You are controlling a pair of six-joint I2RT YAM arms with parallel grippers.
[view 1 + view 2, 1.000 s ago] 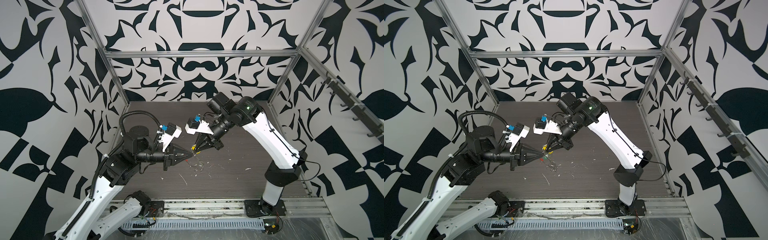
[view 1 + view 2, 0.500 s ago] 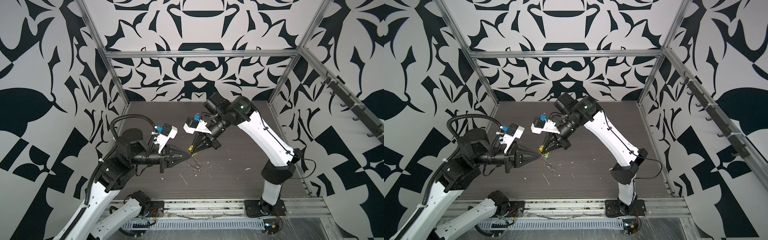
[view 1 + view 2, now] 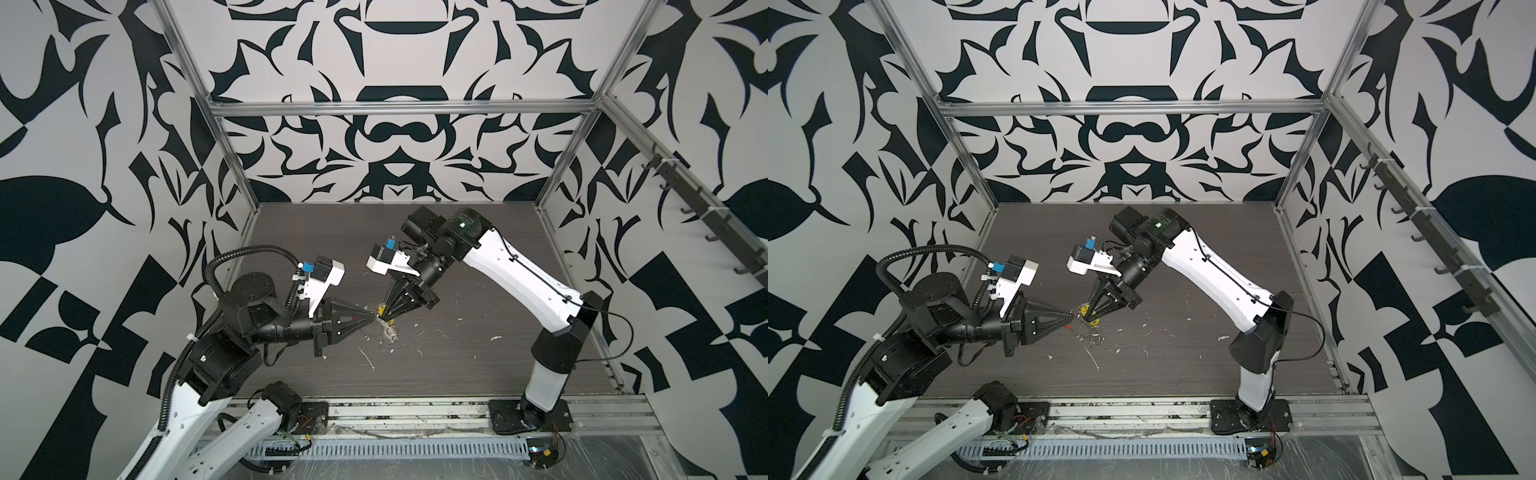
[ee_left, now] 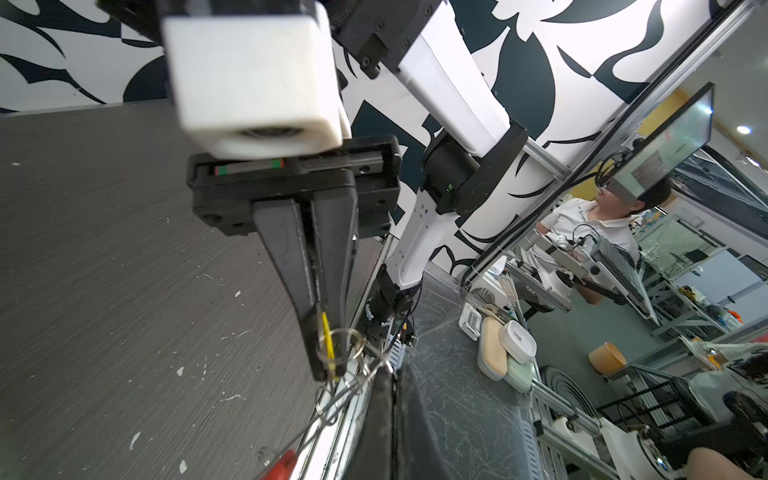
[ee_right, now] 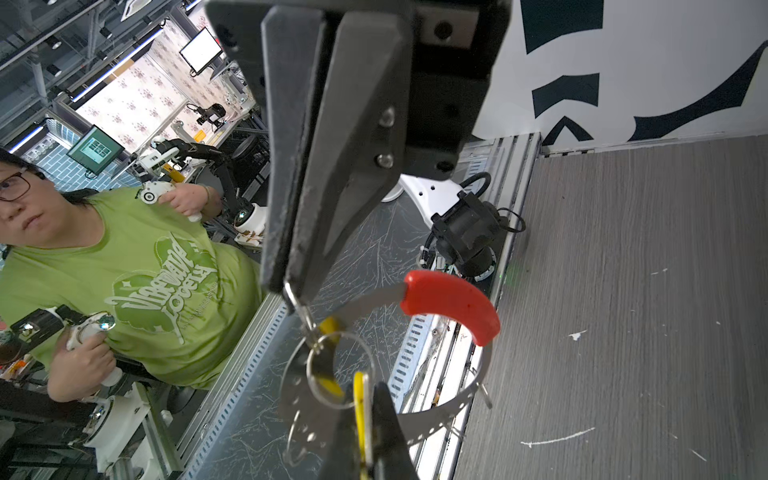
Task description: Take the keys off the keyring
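- The right gripper (image 5: 291, 287), jaws pressed together, pinches the yellow key (image 5: 329, 326) by its silvery part.
- The left gripper (image 4: 387, 372) has its jaws together at the keyring (image 5: 451, 305); its hold is unclear.
- The keyring hangs between them, above the table (image 3: 457, 365).

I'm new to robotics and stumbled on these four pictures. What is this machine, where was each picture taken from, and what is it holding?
This is a robot with two arms over a dark grey woodgrain tabletop littered with white flecks. Two pictures look down from overhead, nearly alike; two come from a camera on each wrist. Each arm ends in a black pincer, its end effector. The left end effector is shut, apparently on a large thin grey metal hoop with a red sleeve. The right end effector is shut on the silvery end of a yellow plastic-headed key.
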